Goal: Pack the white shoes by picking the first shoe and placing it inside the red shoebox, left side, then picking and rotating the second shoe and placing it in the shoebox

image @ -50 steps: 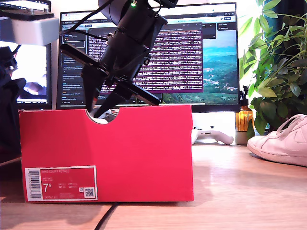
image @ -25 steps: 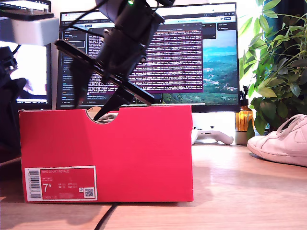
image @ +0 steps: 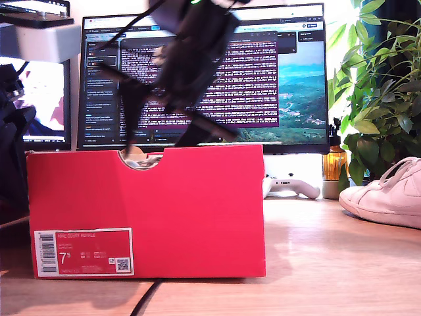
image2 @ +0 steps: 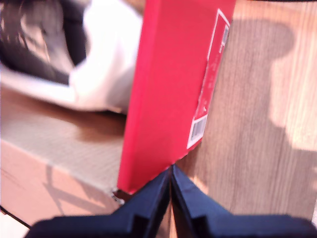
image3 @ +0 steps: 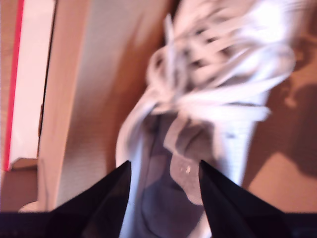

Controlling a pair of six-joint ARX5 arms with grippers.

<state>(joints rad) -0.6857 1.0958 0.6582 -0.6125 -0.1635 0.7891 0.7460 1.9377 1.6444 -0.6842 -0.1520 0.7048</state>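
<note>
One white shoe (image3: 198,124) lies inside the red shoebox (image: 145,210). Lift your second gripper (image3: 163,186), fingers spread, straight up; the other shoe (image: 385,194) waits at 3 o'clock on the table (image: 329,263). First gripper (image2: 171,181): fingers pressed together.

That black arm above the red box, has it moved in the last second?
Yes. The black arm has risen: measured against the red shoebox rim in the exterior view, its lower parts now sit higher over the notch, and it is motion-blurred.
</note>
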